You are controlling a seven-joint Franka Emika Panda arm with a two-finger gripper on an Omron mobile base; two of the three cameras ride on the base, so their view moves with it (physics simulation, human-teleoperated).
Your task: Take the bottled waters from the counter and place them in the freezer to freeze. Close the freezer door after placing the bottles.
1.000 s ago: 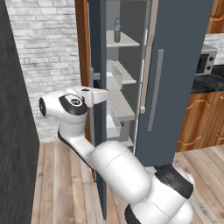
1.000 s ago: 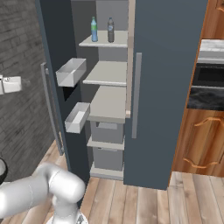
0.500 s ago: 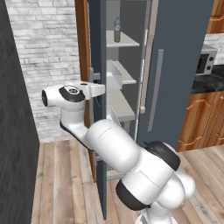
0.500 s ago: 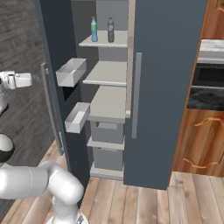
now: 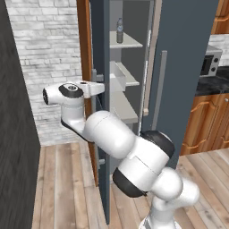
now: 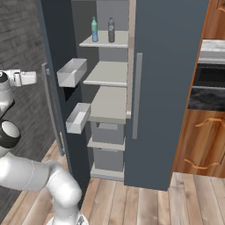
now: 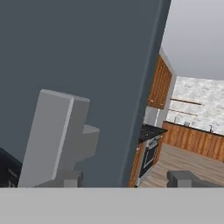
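On your left in the left base view stands a white brick wall (image 5: 49,53), with plank wood flooring (image 5: 62,179) below it. Next comes the tall dark slate-blue freezer door (image 5: 100,89), swung wide open, its grey vertical bar handle (image 6: 52,110) on the outer face. The white arm reaches up from the base, elbow bent, wrist level, with the claw (image 5: 99,88) right at that handle. In the hand view the handle's grey bracket (image 7: 57,140) sits just beside one fingertip (image 7: 65,178); the other fingertip (image 7: 186,178) stands apart. Whether the claw is gripping the handle or merely straddling it, you cannot tell.

Inside the freezer (image 6: 110,110), on the top grey shelf (image 6: 105,43), stand both bottles: the clear bluish bottle with green cap (image 6: 94,29) and, beside it, the greyish bottle with blue cap (image 6: 111,30). Label text is too small to read. Two white bins (image 6: 72,72) hang on the door's inner face. Further right is the plain slate-blue door (image 6: 169,88), then brown wooden cabinets (image 6: 202,140).
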